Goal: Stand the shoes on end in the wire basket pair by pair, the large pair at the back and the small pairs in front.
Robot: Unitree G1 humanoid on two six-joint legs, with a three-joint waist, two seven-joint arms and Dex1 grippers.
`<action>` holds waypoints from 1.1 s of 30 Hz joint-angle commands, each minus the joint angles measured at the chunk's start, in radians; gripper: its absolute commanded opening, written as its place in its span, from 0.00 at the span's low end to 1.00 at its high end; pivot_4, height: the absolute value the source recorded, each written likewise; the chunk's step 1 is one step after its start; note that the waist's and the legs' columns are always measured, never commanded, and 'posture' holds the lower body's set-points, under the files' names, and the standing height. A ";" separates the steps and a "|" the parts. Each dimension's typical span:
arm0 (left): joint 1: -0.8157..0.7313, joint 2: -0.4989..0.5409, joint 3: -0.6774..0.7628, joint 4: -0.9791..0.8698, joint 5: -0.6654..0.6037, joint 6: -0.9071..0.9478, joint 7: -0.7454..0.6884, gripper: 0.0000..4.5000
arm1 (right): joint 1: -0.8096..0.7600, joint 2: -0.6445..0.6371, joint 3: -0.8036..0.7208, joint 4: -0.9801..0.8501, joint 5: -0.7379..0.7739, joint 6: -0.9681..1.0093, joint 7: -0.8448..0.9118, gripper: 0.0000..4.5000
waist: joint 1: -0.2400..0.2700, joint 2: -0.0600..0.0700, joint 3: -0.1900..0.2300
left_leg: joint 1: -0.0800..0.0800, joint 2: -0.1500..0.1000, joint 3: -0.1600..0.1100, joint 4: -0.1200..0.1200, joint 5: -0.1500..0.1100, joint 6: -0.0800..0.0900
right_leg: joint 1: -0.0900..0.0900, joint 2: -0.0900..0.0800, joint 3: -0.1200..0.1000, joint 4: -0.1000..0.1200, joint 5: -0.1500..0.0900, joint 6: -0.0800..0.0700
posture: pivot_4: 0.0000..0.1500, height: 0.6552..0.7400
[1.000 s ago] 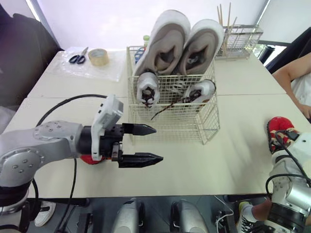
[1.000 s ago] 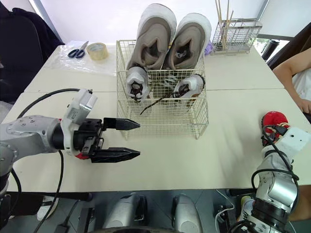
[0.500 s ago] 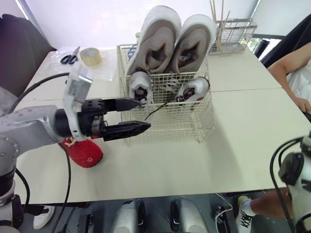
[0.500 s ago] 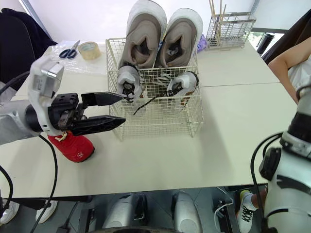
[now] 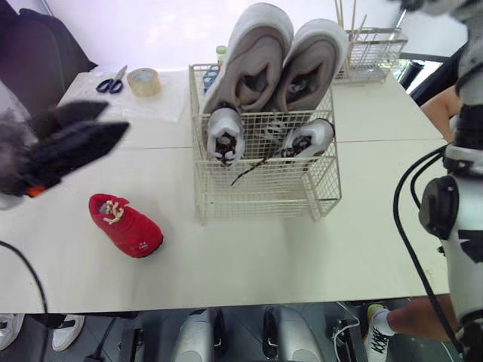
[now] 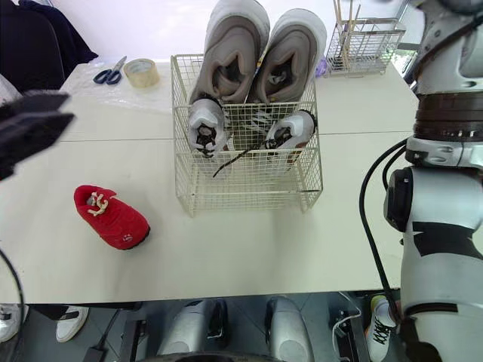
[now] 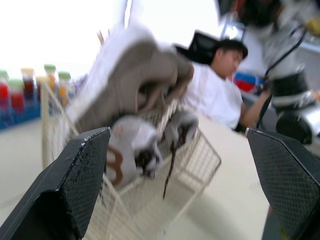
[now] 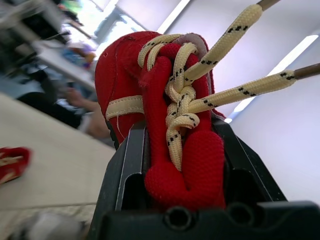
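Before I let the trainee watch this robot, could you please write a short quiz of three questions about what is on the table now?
1. True or false: the large grey pair stands on end at the back of the wire basket.
2. What do the jaws of the right gripper hold? A scissors; B a red shoe; C a tape roll.
3. Fill in: the loose red shoe lies on the table to the robot's ____ of the basket.
Key: 1 true; 2 B; 3 left.
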 commanded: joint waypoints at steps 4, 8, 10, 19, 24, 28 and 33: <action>-0.030 -0.033 -0.039 -0.129 -0.051 -0.163 0.062 1.00 | -0.079 0.063 -0.008 0.098 -0.029 -0.124 0.108 0.31 | 0.000 0.000 0.000 | -0.004 0.000 0.001 0.000 0.003 -0.006 | -0.004 0.000 0.000 0.001 0.000 0.000 | 1.00 0.97; -0.069 -0.100 -0.152 -0.148 -0.051 -0.245 0.124 1.00 | -0.070 0.087 -0.005 0.084 -0.031 -0.150 0.134 0.31 | -0.003 0.000 0.000 | -0.006 0.000 0.001 0.000 0.004 -0.006 | -0.007 0.000 0.000 0.002 0.001 -0.001 | 1.00 0.97; -0.122 -0.137 -0.199 -0.118 -0.051 -0.271 0.177 1.00 | -0.064 0.090 -0.005 0.068 -0.030 -0.150 0.138 0.31 | -0.002 0.000 0.000 | -0.007 0.000 0.001 0.000 0.004 -0.006 | -0.008 0.001 0.000 0.002 0.001 -0.001 | 1.00 0.97; -0.294 -0.167 -0.377 -0.049 -0.051 -0.193 0.152 1.00 | 0.003 0.085 -0.002 -0.079 -0.016 -0.094 0.126 0.31 | 0.002 -0.001 0.000 | -0.008 0.000 0.002 0.000 0.004 -0.006 | -0.008 0.003 0.000 0.002 0.002 0.000 | 1.00 0.97; -0.392 -0.241 -0.461 -0.039 -0.051 -0.171 0.159 1.00 | 0.041 0.091 0.009 -0.149 -0.032 -0.085 0.098 0.31 | 0.003 -0.001 0.000 | -0.008 0.000 0.002 0.001 0.004 -0.006 | -0.008 0.003 0.000 0.003 0.002 0.000 | 1.00 0.97; -0.406 -0.260 -0.482 -0.033 -0.051 -0.145 0.153 0.95 | 0.055 0.093 0.016 -0.172 -0.040 -0.082 0.086 0.30 | 0.000 -0.001 0.000 | -0.008 0.000 0.001 0.001 0.004 -0.007 | -0.008 0.004 0.000 0.003 0.002 0.001 | 1.00 0.97; -0.424 -0.283 -0.483 -0.010 -0.051 -0.127 0.155 0.50 | 0.063 0.093 0.017 -0.185 -0.038 -0.081 0.079 0.30 | 0.002 -0.001 0.000 | -0.008 0.000 0.001 0.001 0.005 -0.007 | -0.008 0.004 0.000 0.003 0.002 0.001 | 1.00 0.97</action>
